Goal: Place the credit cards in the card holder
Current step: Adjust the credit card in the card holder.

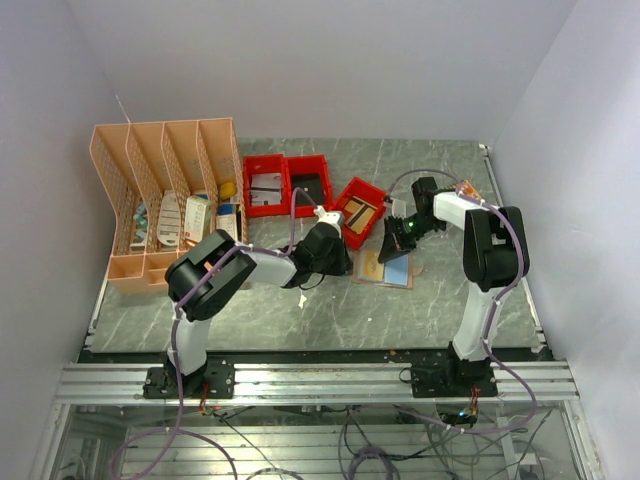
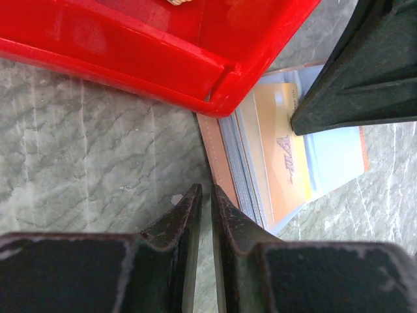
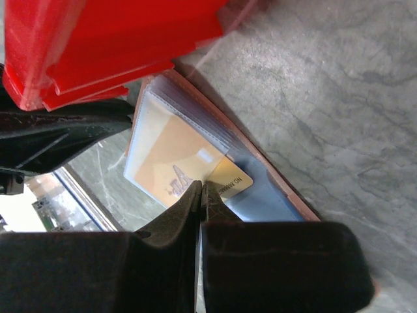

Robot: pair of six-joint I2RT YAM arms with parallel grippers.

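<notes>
— Where is the card holder point(image 1: 370, 266) lying?
— It is lying open and flat on the table point(image 2: 85, 143), between the two grippers. The corner of the nearest red bin point(image 2: 130, 52) is sitting just beside its far edge.
— And the cards?
— A gold card point(image 3: 169, 156) is lying on the holder's face, partly under the clear sleeves point(image 3: 156, 111), with one corner poking out. A light blue card point(image 2: 332, 156) is showing beside it, on the side away from the left arm.
— What is the right gripper point(image 3: 201, 189) doing?
— Its fingers are pressing tightly together, and their tip is bearing on the gold card near its long edge. I cannot tell whether they are pinching the card or only pushing on it.
— And the left gripper point(image 2: 205, 192)?
— It is hovering at the holder's brown edge with only a thin slit between its fingers, gripping nothing. I cannot tell whether the tips are touching the leather.
— Anything else on the table?
— Two more red bins point(image 1: 290, 185) and a peach organizer point(image 1: 165, 200) are standing farther back on the left.
</notes>
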